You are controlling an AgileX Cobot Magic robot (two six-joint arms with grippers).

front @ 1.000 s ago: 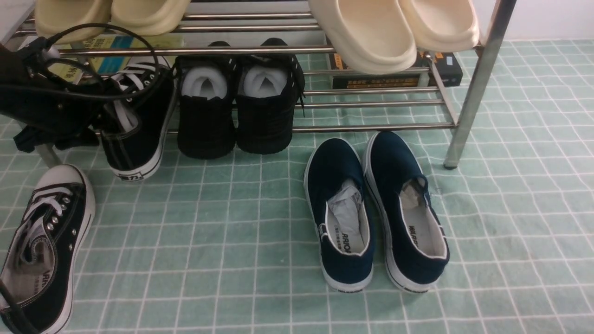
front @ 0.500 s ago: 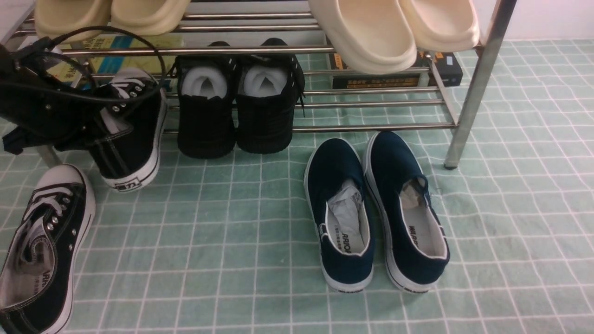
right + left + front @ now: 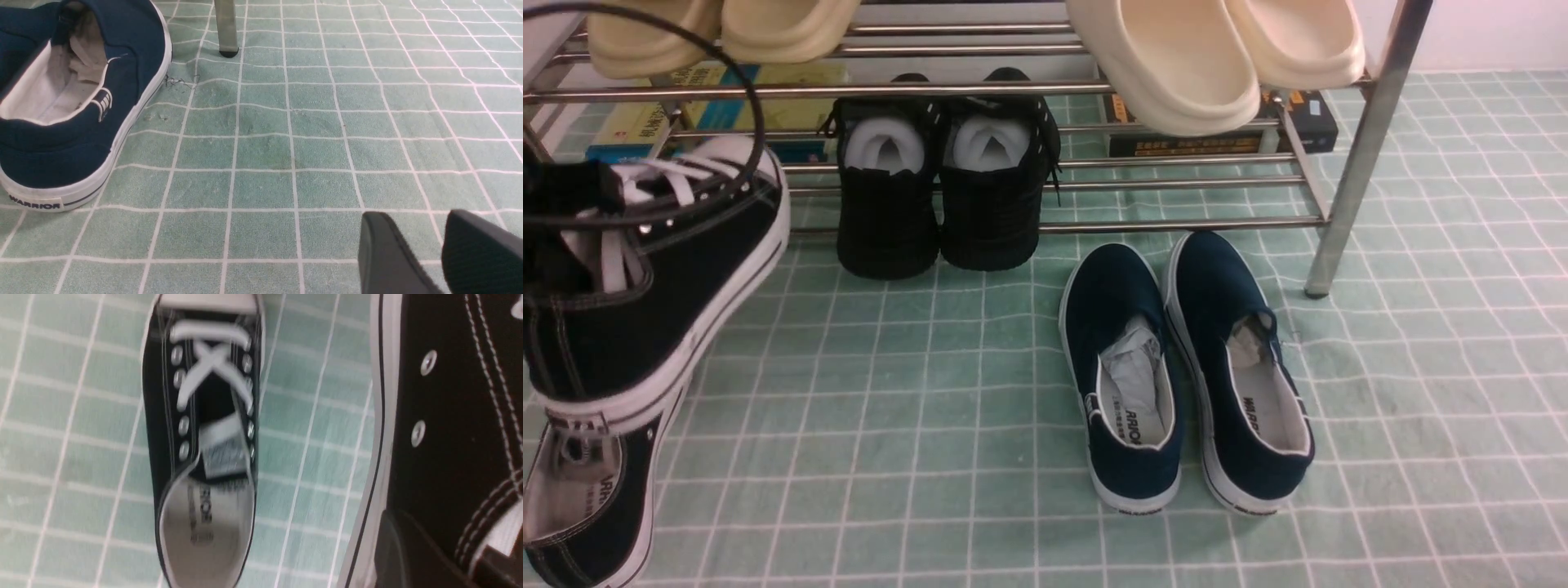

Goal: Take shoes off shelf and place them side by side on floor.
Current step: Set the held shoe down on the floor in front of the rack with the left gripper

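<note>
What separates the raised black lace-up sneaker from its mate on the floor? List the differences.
The raised sneaker hangs clear of the floor, tilted toe-up; the floor sneaker lies flat on its sole. The front view shows the raised sneaker's side, but the floor sneaker's open insole, its toe hidden behind the raised one. Both are black canvas with white laces, silver eyelets and white soles.

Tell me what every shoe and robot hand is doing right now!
Lifted sneaker: in the air, gripped by left gripper.
Other sneaker: flat on the floor.
All-black shoes: on shelf's lower tier.
Navy slip-ons: side by side on floor.
Cream slippers: on top tier.
Right gripper: open, empty.
</note>
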